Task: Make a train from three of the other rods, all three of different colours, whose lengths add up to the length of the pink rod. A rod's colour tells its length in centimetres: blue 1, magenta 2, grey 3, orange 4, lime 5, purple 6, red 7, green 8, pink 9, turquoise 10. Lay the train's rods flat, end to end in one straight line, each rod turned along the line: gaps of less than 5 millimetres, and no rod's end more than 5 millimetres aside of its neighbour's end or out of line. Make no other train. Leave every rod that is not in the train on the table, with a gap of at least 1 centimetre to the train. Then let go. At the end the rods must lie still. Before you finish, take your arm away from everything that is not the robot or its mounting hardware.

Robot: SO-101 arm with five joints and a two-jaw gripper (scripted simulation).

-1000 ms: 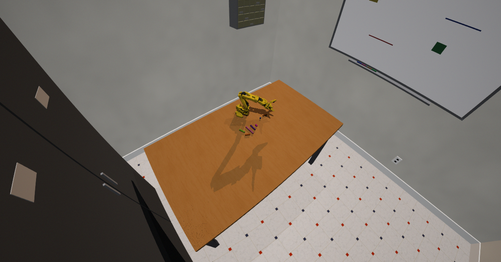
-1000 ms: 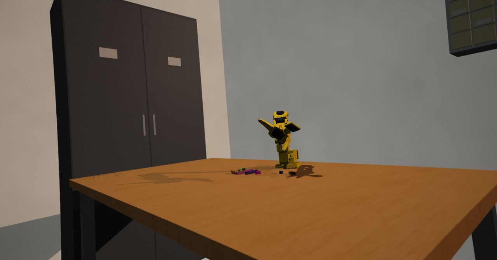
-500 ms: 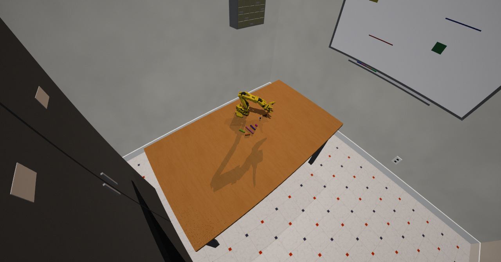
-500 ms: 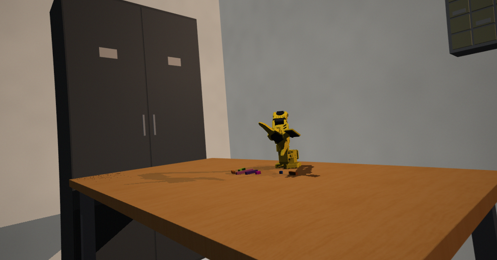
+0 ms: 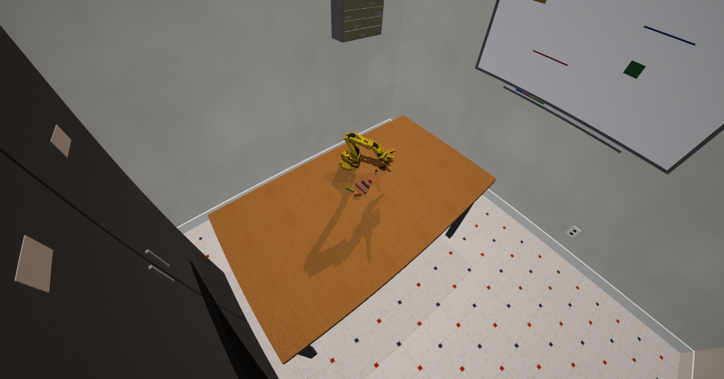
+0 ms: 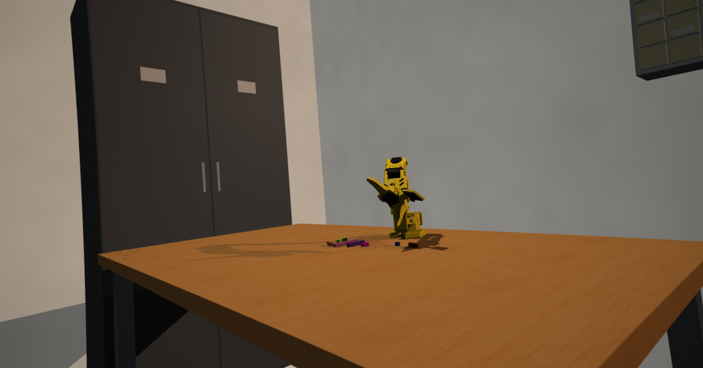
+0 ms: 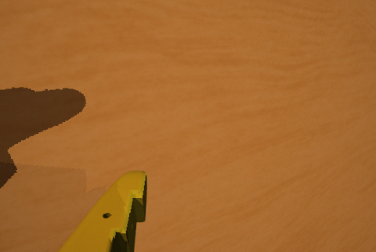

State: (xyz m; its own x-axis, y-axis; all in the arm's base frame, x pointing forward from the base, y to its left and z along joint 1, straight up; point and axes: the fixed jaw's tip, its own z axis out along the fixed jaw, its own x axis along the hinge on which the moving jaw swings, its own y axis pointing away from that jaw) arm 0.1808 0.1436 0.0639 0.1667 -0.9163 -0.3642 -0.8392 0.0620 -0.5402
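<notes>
My gripper (image 5: 393,157) (image 6: 384,201) is open and empty, above the table right of the rods; the wrist view shows one finger and no rod. In the top and exterior views a lime rod (image 5: 349,189) (image 6: 341,240), the long pink rod (image 5: 360,188) (image 6: 345,243), a purple rod (image 5: 365,184) (image 6: 355,243) and a short magenta rod (image 5: 370,180) (image 6: 364,244) lie close together. An orange rod (image 5: 357,194) (image 6: 329,243) lies beside them. A tiny blue rod (image 5: 376,170) (image 6: 397,243) lies apart. A second orange rod (image 5: 382,167) (image 6: 415,245) lies in the gripper's shadow.
The wooden table (image 5: 283,255) (image 6: 491,287) (image 7: 235,88) carries the arm's base (image 5: 349,162) (image 6: 407,233) near its back edge. Shadows of the arm fall across the table. A dark cabinet (image 6: 147,144) and a wall board (image 5: 597,37) stand beyond the table.
</notes>
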